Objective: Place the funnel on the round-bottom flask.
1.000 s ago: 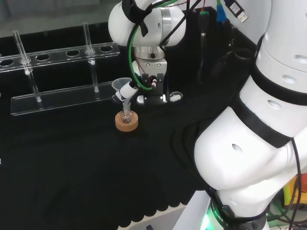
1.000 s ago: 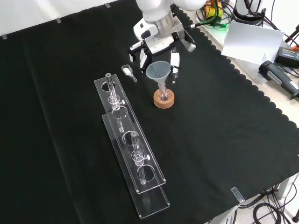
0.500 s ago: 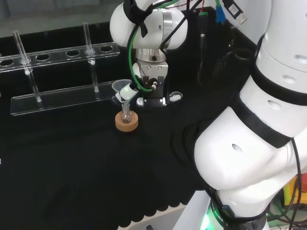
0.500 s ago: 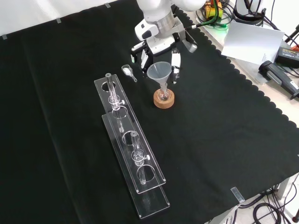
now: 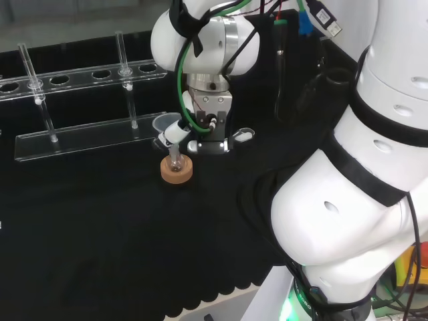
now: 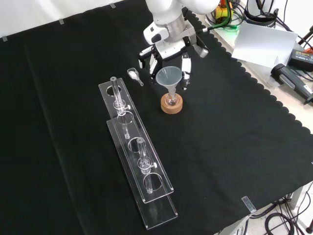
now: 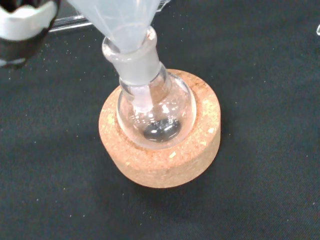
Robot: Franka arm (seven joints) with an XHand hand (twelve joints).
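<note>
The clear funnel (image 6: pixel 169 77) stands with its stem inside the neck of the small round-bottom flask (image 6: pixel 171 100), which rests on a cork ring (image 6: pixel 171 108). In the head view the funnel (image 5: pixel 164 124) leans a little to the left over the flask (image 5: pixel 176 162). My hand (image 6: pixel 166 51) is just behind the funnel, fingers curled round its cone; one fingertip (image 5: pixel 175 132) lies against it. The wrist view has the funnel (image 7: pixel 125 20) in the flask (image 7: pixel 156 110), the dark cloth showing through its bottom, the cork ring (image 7: pixel 165 165) below, and a fingertip (image 7: pixel 25 25) close beside the cone.
A long clear test-tube rack (image 6: pixel 137 161) with two tubes stands left of the flask in the front view, and behind it in the head view (image 5: pixel 87 137). A small clear scoop-like piece (image 6: pixel 133 74) lies between the rack and my hand. The arm's white links (image 5: pixel 361 167) fill the head view's right.
My hand and the funnel's cone have shifted slightly right in the front view. The stem stays in the flask neck. Flask and cork ring have not moved.
</note>
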